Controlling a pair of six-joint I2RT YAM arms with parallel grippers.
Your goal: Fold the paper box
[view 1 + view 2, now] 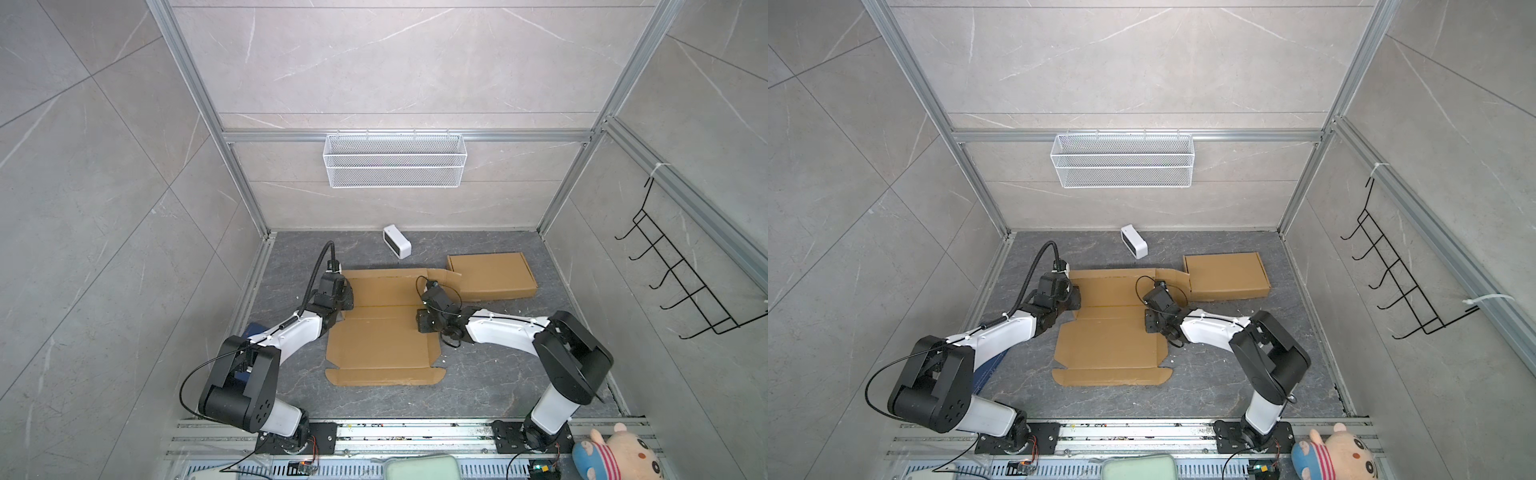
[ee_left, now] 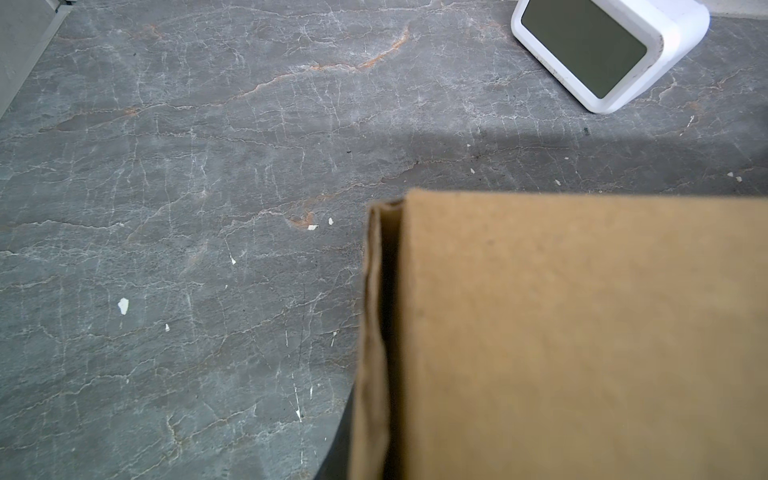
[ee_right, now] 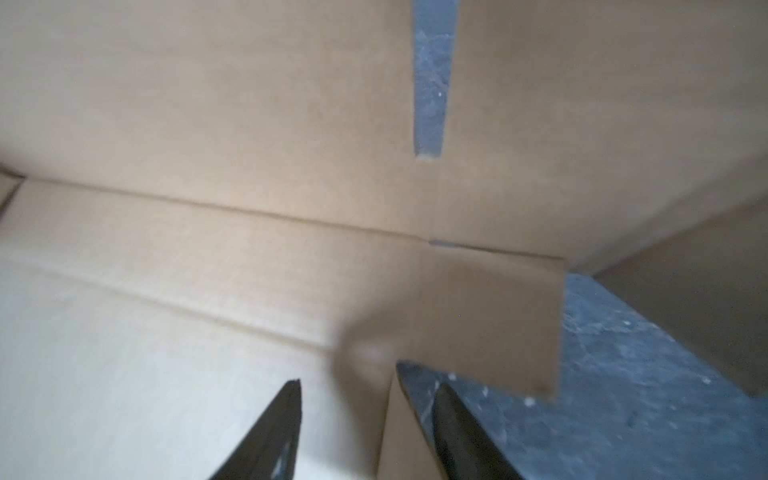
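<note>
Closest to the right wrist camera, the right hand [image 3: 370, 382] is released: its two dark fingers [image 3: 282, 419] stand apart, with a raised flap edge [image 3: 395, 436] of the paper box [image 1: 378, 336] between them. The box lies mostly flat on the dark worktop [image 1: 478, 386] between both arms. The left hand [image 1: 345, 300] is clenched at the box's left edge; if it pinches cardboard, I cannot tell.

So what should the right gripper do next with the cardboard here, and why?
Probably close the right gripper on the side flap: its jaws stand apart with that raised edge between them, and the cardboard sheet otherwise lies mostly flat, unfolded.
</note>
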